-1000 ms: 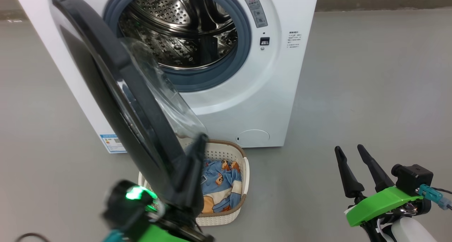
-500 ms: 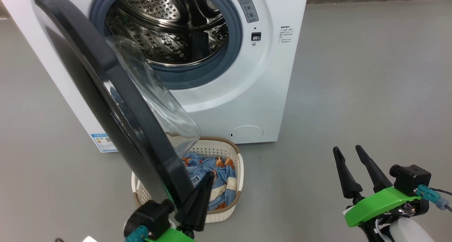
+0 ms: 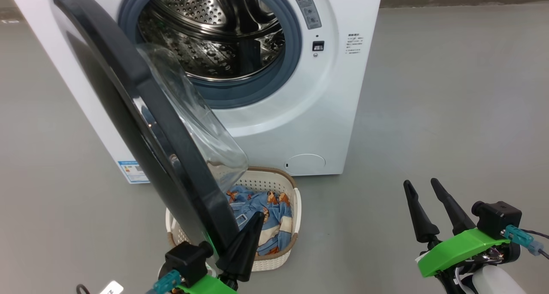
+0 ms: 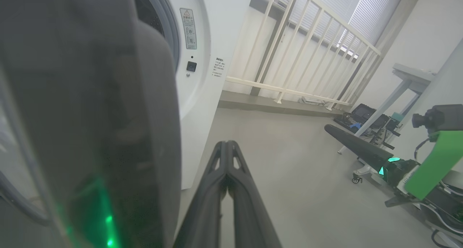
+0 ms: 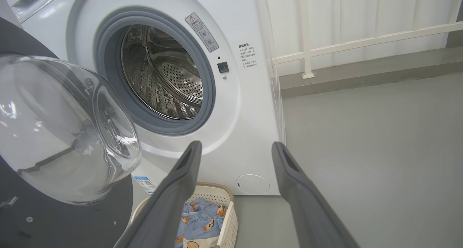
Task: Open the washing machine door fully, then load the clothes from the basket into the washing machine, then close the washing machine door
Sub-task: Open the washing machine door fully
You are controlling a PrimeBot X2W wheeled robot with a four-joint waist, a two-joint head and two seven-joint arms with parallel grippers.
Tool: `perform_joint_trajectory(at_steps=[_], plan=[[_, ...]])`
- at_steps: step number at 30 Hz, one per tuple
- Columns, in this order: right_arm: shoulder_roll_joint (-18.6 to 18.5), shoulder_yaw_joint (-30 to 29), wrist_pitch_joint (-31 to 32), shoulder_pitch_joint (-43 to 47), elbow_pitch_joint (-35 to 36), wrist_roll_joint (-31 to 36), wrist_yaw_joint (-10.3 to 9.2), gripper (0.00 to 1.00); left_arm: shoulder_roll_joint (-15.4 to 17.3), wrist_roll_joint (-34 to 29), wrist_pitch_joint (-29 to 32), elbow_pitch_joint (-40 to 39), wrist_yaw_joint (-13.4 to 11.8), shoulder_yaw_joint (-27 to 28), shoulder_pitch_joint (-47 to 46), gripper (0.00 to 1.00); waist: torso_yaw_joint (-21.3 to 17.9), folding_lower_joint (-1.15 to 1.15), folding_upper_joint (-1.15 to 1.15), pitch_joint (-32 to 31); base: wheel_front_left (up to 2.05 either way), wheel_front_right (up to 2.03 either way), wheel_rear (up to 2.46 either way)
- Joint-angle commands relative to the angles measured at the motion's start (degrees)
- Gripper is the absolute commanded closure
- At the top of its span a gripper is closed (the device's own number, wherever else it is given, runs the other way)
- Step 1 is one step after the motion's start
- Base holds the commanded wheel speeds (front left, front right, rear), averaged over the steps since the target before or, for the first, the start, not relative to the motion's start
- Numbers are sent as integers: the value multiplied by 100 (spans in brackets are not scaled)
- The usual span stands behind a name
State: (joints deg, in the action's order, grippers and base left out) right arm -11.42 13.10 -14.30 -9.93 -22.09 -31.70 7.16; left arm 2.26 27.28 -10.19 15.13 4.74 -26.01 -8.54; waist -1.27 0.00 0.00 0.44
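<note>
The white washing machine [image 3: 300,114] has its steel drum [image 3: 214,37] exposed. The washing machine door [image 3: 141,114] stands swung out towards me, its clear glass bowl [image 5: 61,132] facing the drum. Under the door's lower edge sits the cream basket [image 3: 274,177], with the light blue clothes [image 3: 261,212] inside. My left gripper [image 3: 256,217] is shut on nothing, just right of the door's lower edge and over the basket. In the left wrist view its fingers [image 4: 226,146] are pressed together beside the door's rim [image 4: 108,132]. My right gripper [image 3: 420,183] is open over bare floor at the lower right.
Grey floor lies to the right of the machine. A white railing [image 4: 289,60] runs behind it. A table leg on wheels [image 4: 379,114] and a black case [image 4: 365,114] stand farther right. A blue label sticker [image 3: 133,169] marks the machine's lower left corner.
My left gripper has dropped down along the door's edge to its lower end, fingers still shut. The head view has shifted slightly. The right gripper has held its place.
</note>
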Motion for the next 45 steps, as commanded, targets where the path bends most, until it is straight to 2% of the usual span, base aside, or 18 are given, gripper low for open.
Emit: perform_joint_trajectory(at_steps=[1,22,35,45], plan=[[-67,124,-70,-154,108,27,33,0,62,74,-76,-35,-83,251,-285,100,47,0,0,-12,0,0,0],[74,-53,-70,-18,61,9,33,0,457,139,165,-517,-388,392,125,100,1030,0,0,-136,0,0,0],[139,-201,-70,46,103,31,33,0,692,194,474,-834,-709,573,293,100,1555,0,0,-186,0,0,0],[209,-280,-70,49,139,60,33,0,1077,336,709,-719,-1022,1088,159,100,1949,0,0,-118,0,0,0]])
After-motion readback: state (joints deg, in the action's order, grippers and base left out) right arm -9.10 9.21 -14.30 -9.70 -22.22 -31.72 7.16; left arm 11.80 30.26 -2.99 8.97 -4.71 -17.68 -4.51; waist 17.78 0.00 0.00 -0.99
